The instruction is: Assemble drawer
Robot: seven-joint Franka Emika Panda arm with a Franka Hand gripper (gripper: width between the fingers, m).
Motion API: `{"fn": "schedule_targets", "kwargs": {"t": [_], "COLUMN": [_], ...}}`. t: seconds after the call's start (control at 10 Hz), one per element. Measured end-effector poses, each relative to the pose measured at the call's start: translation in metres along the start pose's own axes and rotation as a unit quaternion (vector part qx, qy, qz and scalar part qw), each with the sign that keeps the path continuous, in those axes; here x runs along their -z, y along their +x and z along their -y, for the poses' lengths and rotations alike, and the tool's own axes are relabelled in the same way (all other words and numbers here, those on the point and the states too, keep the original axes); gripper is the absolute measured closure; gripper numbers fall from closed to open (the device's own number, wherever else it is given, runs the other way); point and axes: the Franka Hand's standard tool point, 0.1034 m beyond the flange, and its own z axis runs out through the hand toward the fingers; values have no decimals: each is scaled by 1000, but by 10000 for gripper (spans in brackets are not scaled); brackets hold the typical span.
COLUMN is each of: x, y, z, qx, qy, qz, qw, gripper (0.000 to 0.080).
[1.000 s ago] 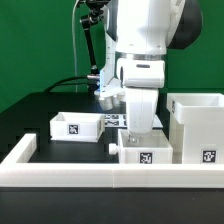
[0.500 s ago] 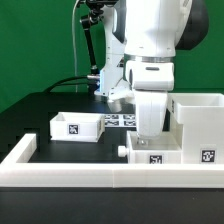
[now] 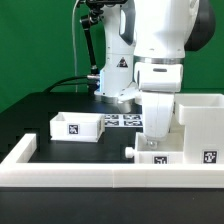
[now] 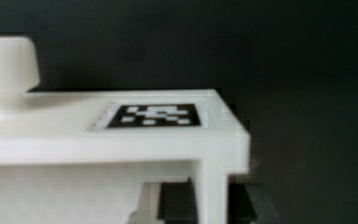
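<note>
My gripper (image 3: pixel 157 137) is shut on the wall of a small white drawer tray (image 3: pixel 158 156) with a marker tag on its front. It holds the tray low, right beside the tall white drawer box (image 3: pixel 197 122) on the exterior view's right. In the wrist view the tray's tagged face (image 4: pixel 158 115) fills the middle, and its thin wall stands between my dark fingers (image 4: pixel 167 202). A second white drawer tray (image 3: pixel 76 125) lies on the table at the exterior view's left, apart from the gripper.
A low white rail (image 3: pixel 100 172) runs along the table's front and up the left side (image 3: pixel 20 152). The marker board (image 3: pixel 122 119) lies behind the gripper. A rounded white shape (image 4: pixel 2 65) shows at the wrist view's edge. A black stand with cables (image 3: pixel 92 50) rises at the back.
My gripper has carried the held tray toward the exterior view's right, closer to the tall drawer box. The left tray has not moved.
</note>
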Motion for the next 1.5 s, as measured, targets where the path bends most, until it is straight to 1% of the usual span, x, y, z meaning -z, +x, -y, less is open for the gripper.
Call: {"fn": "schedule_targets", "kwargs": {"t": [0.4, 0.5, 0.6, 0.7, 0.8, 0.9, 1.0, 1.1, 1.2, 1.3, 1.4, 1.5], "x": [0, -1, -1, 2, 9, 18, 27, 35, 40, 43, 41, 41], "y": [-3, -3, -3, -2, -2, -4, -13, -24, -30, -35, -38, -37], "z": [0, 0, 0, -1, -3, -4, -7, -11, -19, -26, -24, -24], "qx": [-3, -3, -3, -4, -4, -4, -2, -3, -1, 2, -1, -1], "qy": [0, 0, 0, -1, -3, -3, 0, 9, 13, 12, 12, 12], "qz": [0, 0, 0, 0, 0, 1, 4, 9, 11, 10, 10, 10], "qw": [1000, 1000, 1000, 1000, 1000, 1000, 1000, 1000, 1000, 1000, 1000, 1000], "gripper": [758, 661, 466, 466, 327, 212, 212, 162, 153, 153, 150, 150]}}
